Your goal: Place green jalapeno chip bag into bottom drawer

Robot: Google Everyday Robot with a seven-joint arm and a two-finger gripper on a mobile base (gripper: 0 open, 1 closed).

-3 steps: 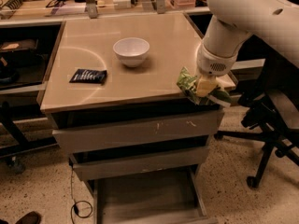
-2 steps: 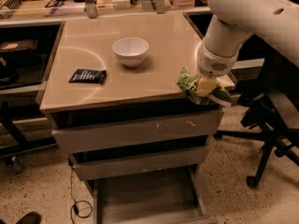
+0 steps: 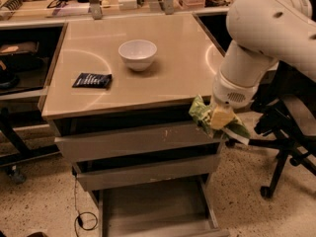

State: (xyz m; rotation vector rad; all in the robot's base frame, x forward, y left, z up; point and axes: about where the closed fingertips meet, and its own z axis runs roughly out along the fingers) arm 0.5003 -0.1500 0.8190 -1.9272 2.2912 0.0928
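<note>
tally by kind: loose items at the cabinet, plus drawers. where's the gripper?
Bowl: 1, white, on the cabinet top
Packet: 1, dark, flat on the top
Chip bag: 1, green, held by the gripper off the front right corner
Drawers: 3, top drawer, middle drawer, bottom drawer pulled out furthest
Total: 6

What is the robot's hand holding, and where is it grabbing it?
The gripper holds the green jalapeno chip bag around its middle, by the front right corner of the cabinet. Green foil sticks out on both sides of it.
</note>
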